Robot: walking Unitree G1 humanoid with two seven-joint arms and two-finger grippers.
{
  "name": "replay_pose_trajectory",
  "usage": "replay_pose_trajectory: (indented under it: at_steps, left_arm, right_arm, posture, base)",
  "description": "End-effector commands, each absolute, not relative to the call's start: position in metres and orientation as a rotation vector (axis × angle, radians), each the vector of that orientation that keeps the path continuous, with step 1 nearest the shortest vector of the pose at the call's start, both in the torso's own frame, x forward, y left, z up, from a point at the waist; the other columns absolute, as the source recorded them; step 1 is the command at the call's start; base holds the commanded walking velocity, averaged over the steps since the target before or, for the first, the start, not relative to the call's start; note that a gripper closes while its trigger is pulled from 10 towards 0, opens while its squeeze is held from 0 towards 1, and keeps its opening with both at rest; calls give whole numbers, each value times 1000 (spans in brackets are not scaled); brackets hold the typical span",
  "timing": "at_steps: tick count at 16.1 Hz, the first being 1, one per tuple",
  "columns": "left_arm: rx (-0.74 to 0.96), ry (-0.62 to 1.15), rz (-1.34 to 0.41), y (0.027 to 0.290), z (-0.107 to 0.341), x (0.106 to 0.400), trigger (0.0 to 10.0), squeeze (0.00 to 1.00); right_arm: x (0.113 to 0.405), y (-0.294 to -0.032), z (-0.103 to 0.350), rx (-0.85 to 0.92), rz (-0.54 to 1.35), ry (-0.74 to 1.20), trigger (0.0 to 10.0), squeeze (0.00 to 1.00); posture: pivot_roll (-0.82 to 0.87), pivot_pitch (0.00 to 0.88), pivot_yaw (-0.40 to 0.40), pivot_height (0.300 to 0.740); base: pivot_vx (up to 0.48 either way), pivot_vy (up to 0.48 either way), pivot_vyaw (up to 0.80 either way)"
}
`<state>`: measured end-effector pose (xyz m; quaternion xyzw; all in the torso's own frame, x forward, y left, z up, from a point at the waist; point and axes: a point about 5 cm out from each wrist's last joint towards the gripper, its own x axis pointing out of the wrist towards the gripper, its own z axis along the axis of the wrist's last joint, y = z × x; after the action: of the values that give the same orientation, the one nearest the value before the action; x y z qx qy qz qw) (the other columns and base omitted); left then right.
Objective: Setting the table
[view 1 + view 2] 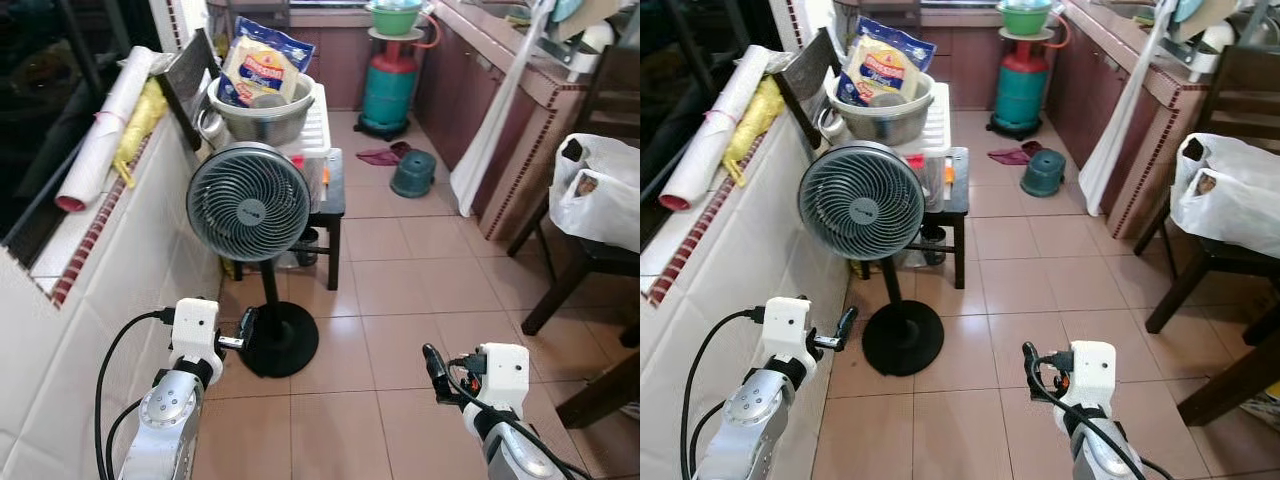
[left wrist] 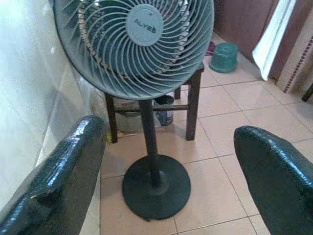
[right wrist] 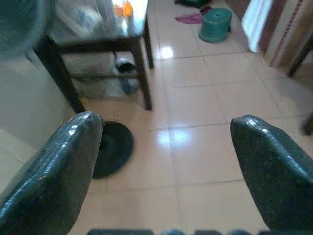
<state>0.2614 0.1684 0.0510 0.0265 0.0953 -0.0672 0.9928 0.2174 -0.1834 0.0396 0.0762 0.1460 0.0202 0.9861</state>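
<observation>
- The left pincer [image 2: 161,161] is released, its two black fingers [image 2: 58,181] spread wide with nothing between them; in the head views it hangs high over the tiled floor [image 1: 420,260], just beside the white tiled wall [image 1: 90,300].
- The left wrist view shows, straight ahead of that pincer, a grey standing fan [image 2: 134,44]. Its round base [image 2: 155,186] sits on the floor well below the fingertips.
- Behind the fan stands a small dark table [image 1: 330,200], farther from the left pincer than the fan. The head views show what the wrist views cut off: a metal bowl [image 1: 262,115] on top holding a blue and yellow packet [image 1: 262,65].
- The right pincer [image 3: 166,161] is also released, with its fingers [image 3: 54,171] wide apart and empty. It hovers high over open floor, well apart from the table.
- The right wrist view shows the table's legs [image 3: 139,68] and the fan base [image 3: 113,147] ahead of the right pincer, and an upturned green bucket [image 3: 217,23] farther off.
- Only the head views take in the far end of the room: a green gas cylinder [image 1: 388,90] beyond the table, a white plastic bag [image 1: 600,190] on a dark chair [image 1: 575,270] off to the right pincer's outer side, and a rolled white sheet [image 1: 105,125] on the wall ledge above the left pincer.
</observation>
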Motion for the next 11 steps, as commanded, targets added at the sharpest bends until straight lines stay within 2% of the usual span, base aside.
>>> replay_pose_trajectory:
  at_steps: [1, 4, 9, 11]
  left_arm:
    - [46, 173, -134, 167, 56, 265, 10000, 0]
    - [36, 175, -140, 167, 57, 263, 10000, 0]
    - [42, 193, -172, 166, 50, 254, 10000, 0]
    - [36, 193, -177, 163, 51, 255, 10000, 0]
  right_arm:
    - [220, -181, 48, 189, 68, 259, 10000, 0]
    - [221, -184, 55, 25, 56, 225, 10000, 0]
    - [206, -184, 57, 2, 118, 229, 10000, 0]
    - [205, -182, 56, 13, 115, 237, 10000, 0]
  posture:
    - [-78, 0, 17, 740]
    - [-87, 0, 19, 740]
    - [-99, 0, 9, 740]
    - [-104, 0, 12, 740]
  base:
    - [0, 0, 0]
    - [0, 0, 0]
    - [0, 0, 0]
    - [0, 0, -722]
